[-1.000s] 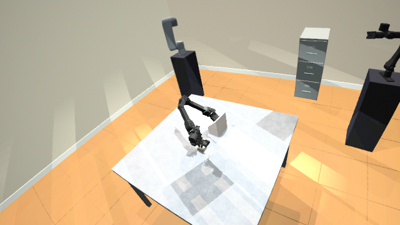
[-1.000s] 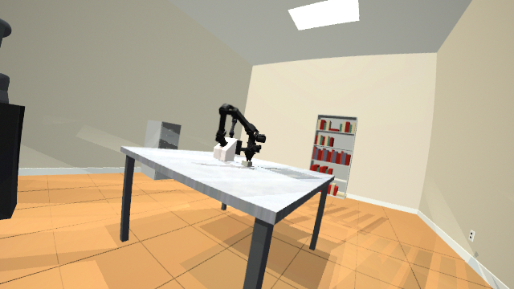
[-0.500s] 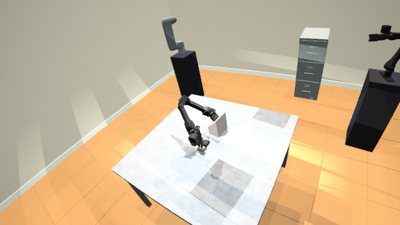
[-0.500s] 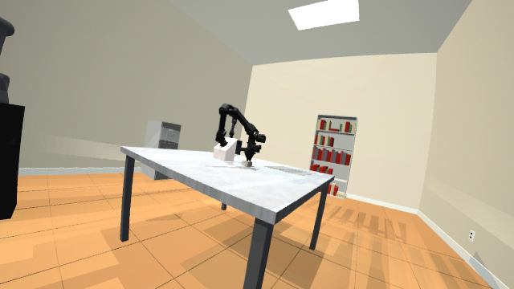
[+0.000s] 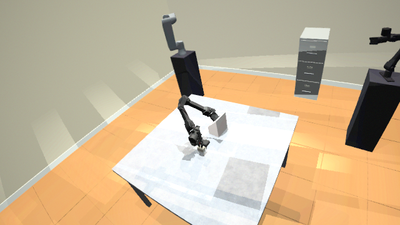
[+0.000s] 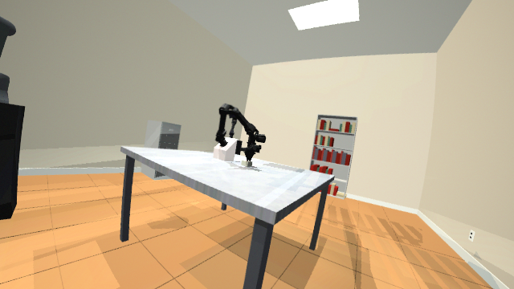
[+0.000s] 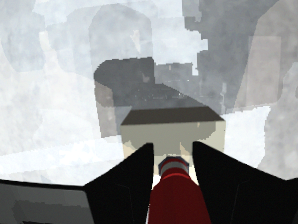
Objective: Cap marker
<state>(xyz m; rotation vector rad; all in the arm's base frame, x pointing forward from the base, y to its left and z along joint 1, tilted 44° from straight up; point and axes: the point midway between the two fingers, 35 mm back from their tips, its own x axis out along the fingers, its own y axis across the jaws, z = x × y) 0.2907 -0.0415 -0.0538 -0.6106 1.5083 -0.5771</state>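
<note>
Directly above the cream holder block, the pincer points down, its two dark fingers pinching the red cap, whose far end meets the marker standing in the block. Holder block and pincer sit on the white desk, near the arm's pale base housing. No brand, label or writing can be read anywhere.

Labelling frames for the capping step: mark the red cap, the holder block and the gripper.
red cap (image 7: 181, 219), wrist view, middle of its barrel.
holder block (image 7: 172, 137), wrist view, pale front face.
gripper (image 7: 172, 163), wrist view, midway between fingertips, shut on the cap.
</note>
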